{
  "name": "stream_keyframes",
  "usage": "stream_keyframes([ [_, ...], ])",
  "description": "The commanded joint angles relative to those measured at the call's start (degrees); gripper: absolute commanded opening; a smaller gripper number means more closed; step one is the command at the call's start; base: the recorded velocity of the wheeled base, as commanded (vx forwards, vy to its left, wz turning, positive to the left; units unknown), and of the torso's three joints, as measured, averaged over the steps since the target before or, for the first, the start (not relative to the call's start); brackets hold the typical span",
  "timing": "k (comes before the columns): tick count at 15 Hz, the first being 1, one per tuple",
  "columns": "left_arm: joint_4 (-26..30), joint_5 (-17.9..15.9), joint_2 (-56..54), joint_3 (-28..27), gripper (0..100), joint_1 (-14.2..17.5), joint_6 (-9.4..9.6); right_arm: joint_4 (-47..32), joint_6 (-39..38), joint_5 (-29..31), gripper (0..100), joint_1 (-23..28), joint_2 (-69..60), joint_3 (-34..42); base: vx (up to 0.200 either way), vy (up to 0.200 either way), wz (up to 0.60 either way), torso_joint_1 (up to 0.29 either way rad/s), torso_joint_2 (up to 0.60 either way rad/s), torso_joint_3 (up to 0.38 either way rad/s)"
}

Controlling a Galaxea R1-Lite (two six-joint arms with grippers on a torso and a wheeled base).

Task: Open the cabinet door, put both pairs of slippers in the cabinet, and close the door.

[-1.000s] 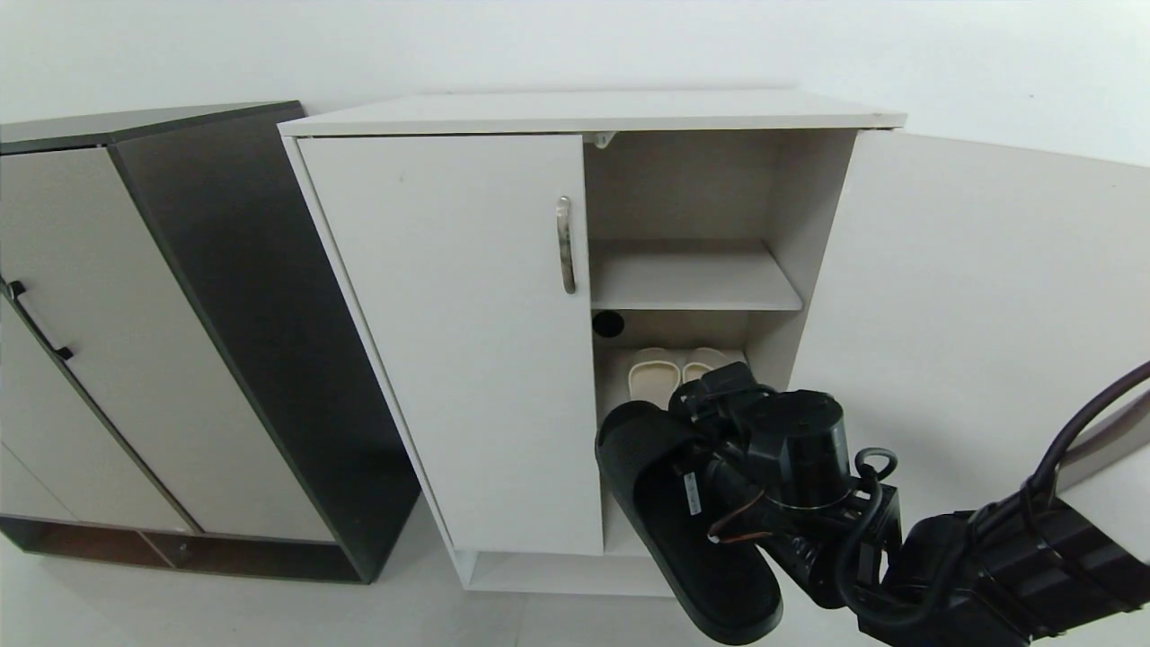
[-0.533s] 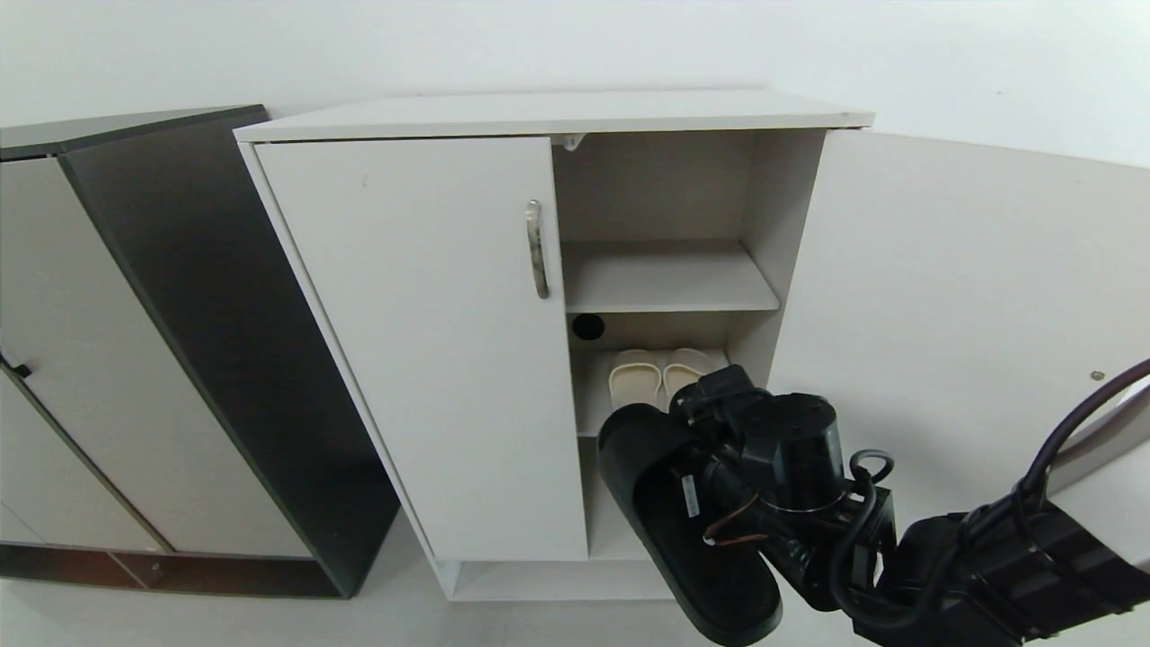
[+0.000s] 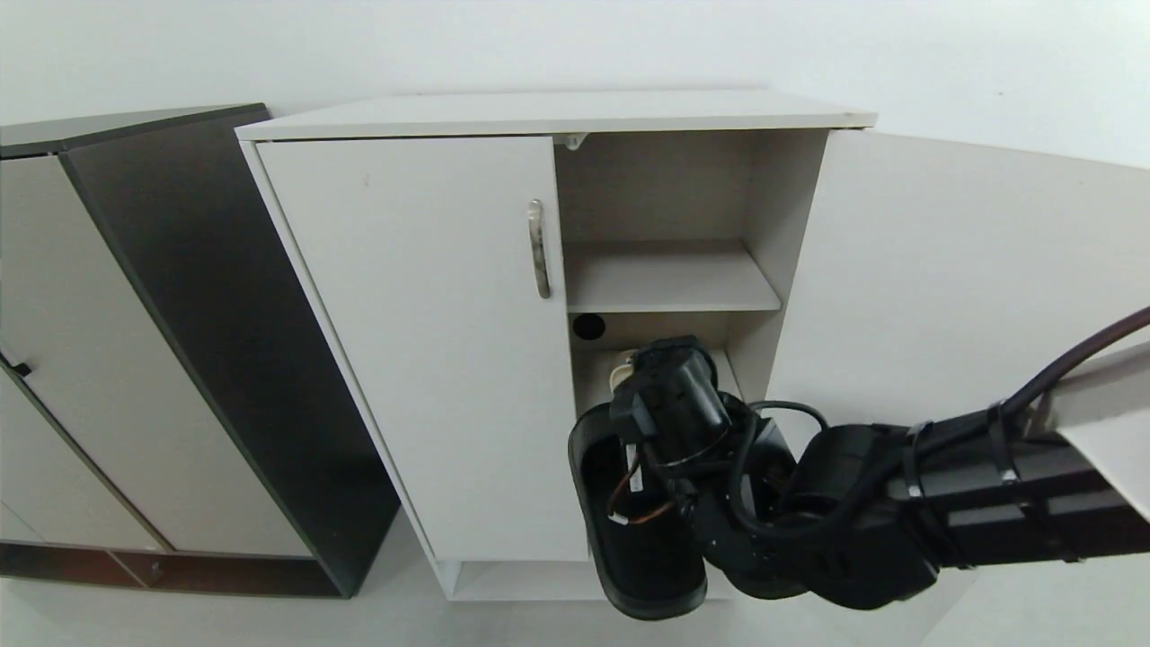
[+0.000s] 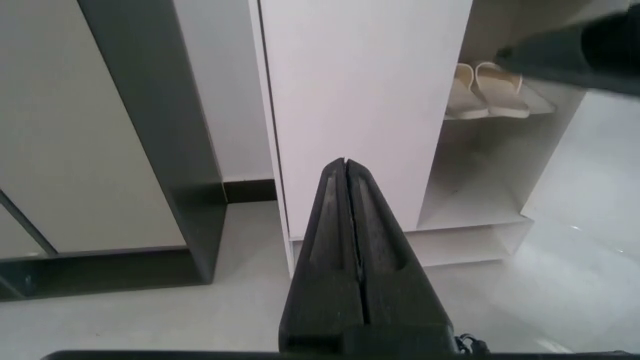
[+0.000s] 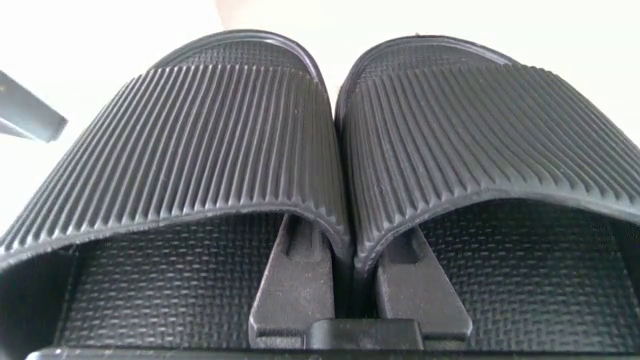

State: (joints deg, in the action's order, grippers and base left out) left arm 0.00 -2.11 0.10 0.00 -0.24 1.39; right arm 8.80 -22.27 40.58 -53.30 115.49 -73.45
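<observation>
The black slippers [image 3: 629, 539] are being held as a pair by the right gripper [image 5: 345, 285]. One of its fingers [image 5: 290, 285] is being kept inside each slipper, and the two adjoining inner walls are being clamped between them. The left gripper [image 4: 345, 240] is being held with its fingers pressed together on nothing, off to the left and facing the closed left door [image 3: 422, 341]. The right arm is therefore judged to be the one placed for the insertion.

The long axis of the pair is being pointed from the gripper toward the open right half of the cabinet [image 3: 557, 112], with the strap ends leading. The leading end is being held just beside the edge of the closed door. Whether it is crossing the threshold cannot be told.

Farther in, the middle shelf is being occupied by the beige slippers [image 4: 490, 88]. The lower compartment [image 4: 470, 205] is lying beneath them. The coming move is judged to be a forward push along the long axis, low enough to pass under that shelf. The right door [image 3: 943, 270] is being left swung wide.
</observation>
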Motion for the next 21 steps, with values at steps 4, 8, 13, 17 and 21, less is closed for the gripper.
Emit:
stream_keyframes([
  [4,0.0,0.0,-0.01,0.0,0,-0.02,0.19,-3.88,1.35,4.94,0,-0.4,-1.32,-11.19,0.0,0.0,0.0,0.0,0.0,0.0],
  [8,0.0,0.0,-0.01,0.0,0,-0.02,0.1,0.78,4.78,5.12,0,2.32,-1.32,-10.22,0.0,0.0,0.0,0.0,0.0,0.0],
  [13,0.0,0.0,-0.01,0.0,0,-0.02,0.28,0.87,5.31,5.21,0,3.73,-1.24,-10.22,0.0,0.0,0.0,0.0,0.0,0.0],
  [17,0.0,0.0,-0.01,0.0,0,-0.02,0.28,3.77,8.82,5.21,0,4.69,-1.41,-10.4,0.0,0.0,0.0,0.0,0.0,0.0],
  [21,0.0,0.0,-0.01,0.0,0,-0.02,0.37,4.65,9.53,5.21,0,4.69,-1.5,-10.66,0.05,0.0,0.0,0.002,0.0,-0.002],
])
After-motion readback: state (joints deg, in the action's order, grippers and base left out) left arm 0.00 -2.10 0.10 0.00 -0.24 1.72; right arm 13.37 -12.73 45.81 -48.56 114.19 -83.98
